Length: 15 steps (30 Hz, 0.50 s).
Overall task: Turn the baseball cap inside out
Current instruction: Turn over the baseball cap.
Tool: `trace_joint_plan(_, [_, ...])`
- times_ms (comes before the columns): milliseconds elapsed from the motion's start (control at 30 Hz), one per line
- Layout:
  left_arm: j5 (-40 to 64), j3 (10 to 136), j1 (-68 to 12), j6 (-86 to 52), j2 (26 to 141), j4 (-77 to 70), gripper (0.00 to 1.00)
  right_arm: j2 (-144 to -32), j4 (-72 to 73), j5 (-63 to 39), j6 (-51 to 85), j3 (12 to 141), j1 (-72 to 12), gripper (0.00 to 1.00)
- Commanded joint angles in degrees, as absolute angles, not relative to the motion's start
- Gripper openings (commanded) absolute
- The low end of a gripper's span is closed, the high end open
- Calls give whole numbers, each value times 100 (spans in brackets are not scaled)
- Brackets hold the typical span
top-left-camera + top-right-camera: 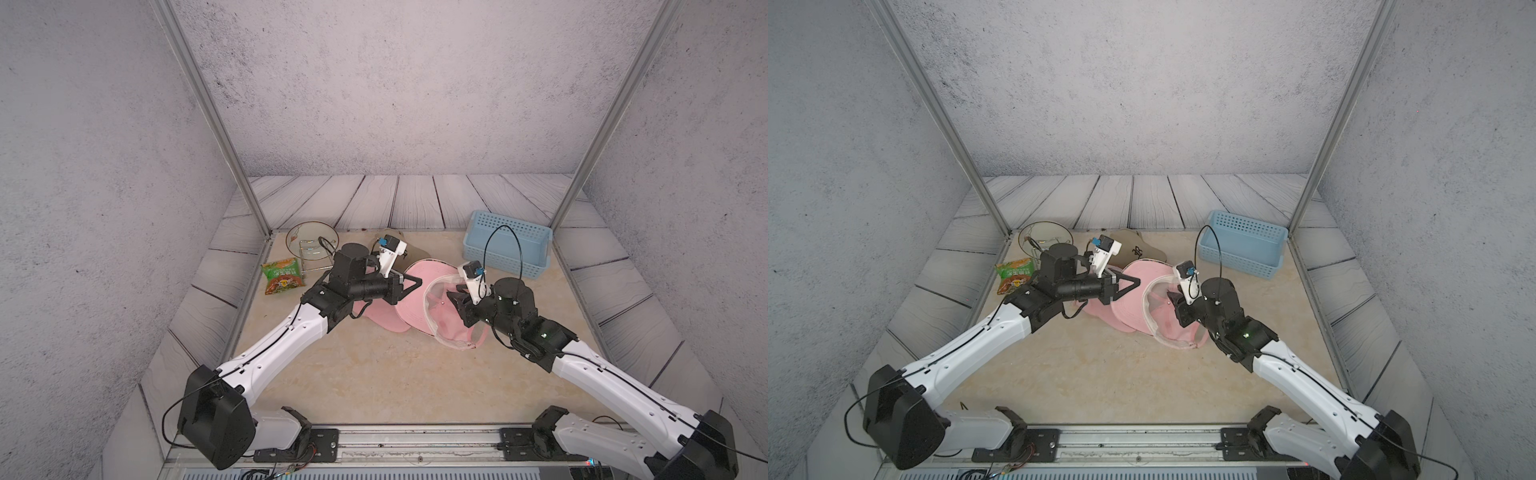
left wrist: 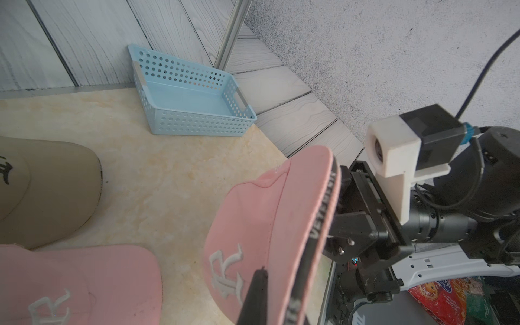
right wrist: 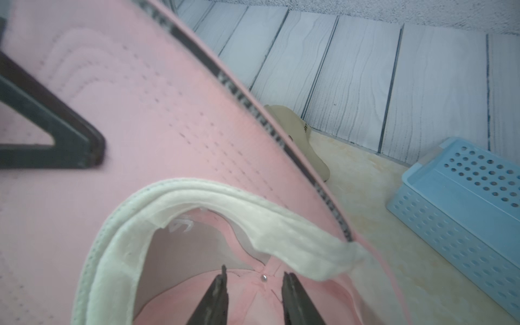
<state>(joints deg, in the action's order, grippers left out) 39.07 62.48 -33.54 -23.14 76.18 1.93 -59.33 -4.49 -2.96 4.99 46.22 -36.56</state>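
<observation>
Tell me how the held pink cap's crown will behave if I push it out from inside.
Crown is likely floppy: its panels sag and crease around the right tool. Sweatband looks soft and may fold over. Brim seems stiff, holding its curve in the left tool.

grey speckled back wall (image 1: 395,83) up top, matching side walls (image 1: 83,187) closing in on both flanks. two slanted metal posts (image 1: 212,116) run down to the far corners. pale wood-plank panels (image 1: 415,199) ring a beige marbled floor (image 1: 374,374). a metal rail (image 1: 415,442) crosses the near edge. light is soft and even, shadows faint.
</observation>
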Motion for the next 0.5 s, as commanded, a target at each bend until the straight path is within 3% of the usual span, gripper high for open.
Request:
trace_joint_plan(0, [4178,6456,-3366,-2276,7592,-37,0,-5893,-239,-679,702,4712,-3649,38])
trace_joint_plan(467, [4564,6540,-3368,-2873,7506,-150,0,-6320,-664,2553,1316,4629,-3647,34])
